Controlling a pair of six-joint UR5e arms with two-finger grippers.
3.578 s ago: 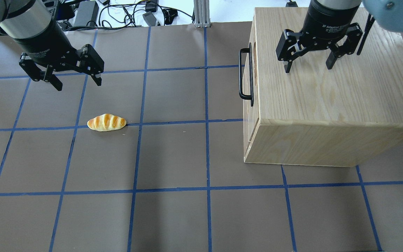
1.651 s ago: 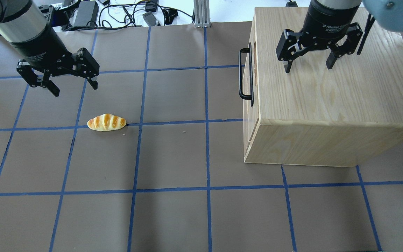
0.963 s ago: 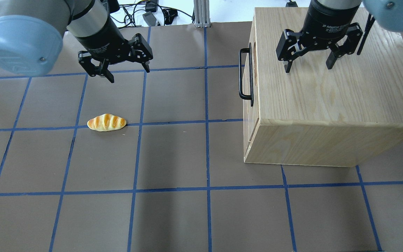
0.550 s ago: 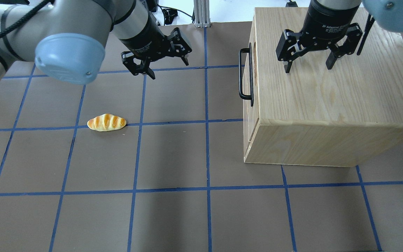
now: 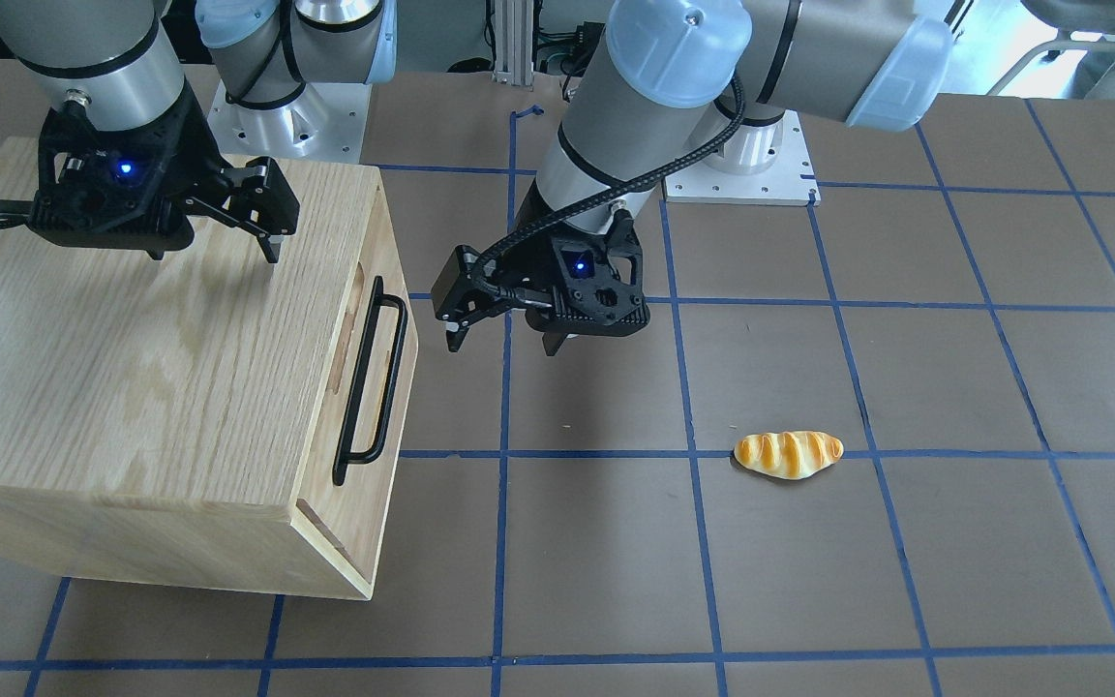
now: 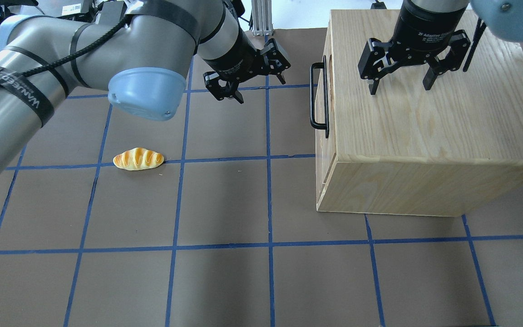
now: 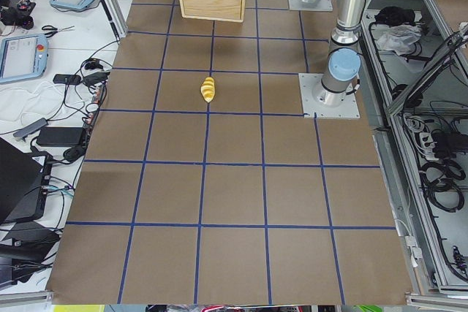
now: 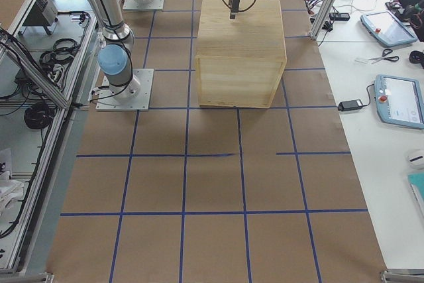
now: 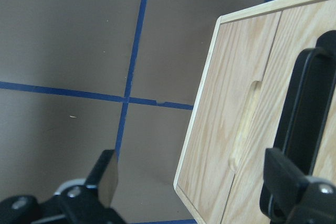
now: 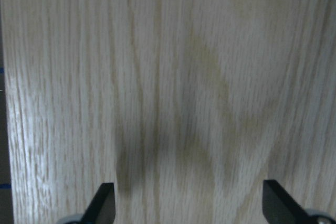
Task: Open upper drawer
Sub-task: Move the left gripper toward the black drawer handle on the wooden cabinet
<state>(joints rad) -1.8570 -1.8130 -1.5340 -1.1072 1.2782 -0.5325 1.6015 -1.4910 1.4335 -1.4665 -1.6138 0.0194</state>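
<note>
The upper drawer (image 5: 374, 368) is shut in the oak cabinet (image 6: 425, 113), with its black bar handle (image 6: 312, 97) facing the middle of the table. My left gripper (image 6: 261, 90) is open and empty and hovers a short way left of the handle, apart from it. It also shows in the front view (image 5: 501, 346). The left wrist view shows the handle (image 9: 307, 129) at the right fingertip and an oval notch (image 9: 244, 124) ahead, between the fingertips (image 9: 105, 177). My right gripper (image 6: 400, 88) is open and empty just above the cabinet top, also seen in the front view (image 5: 214, 254).
A toy bread roll (image 6: 138, 159) lies on the brown mat, well left of the cabinet. Blue tape lines grid the mat. Cables and power bricks (image 6: 116, 13) lie past the far edge. The left arm's elbow (image 6: 145, 93) hangs over the mat's left part.
My left arm has swept from the far left across the table toward the cabinet's handle, gripper still open. The right gripper, the cabinet and the bread roll have not moved.
</note>
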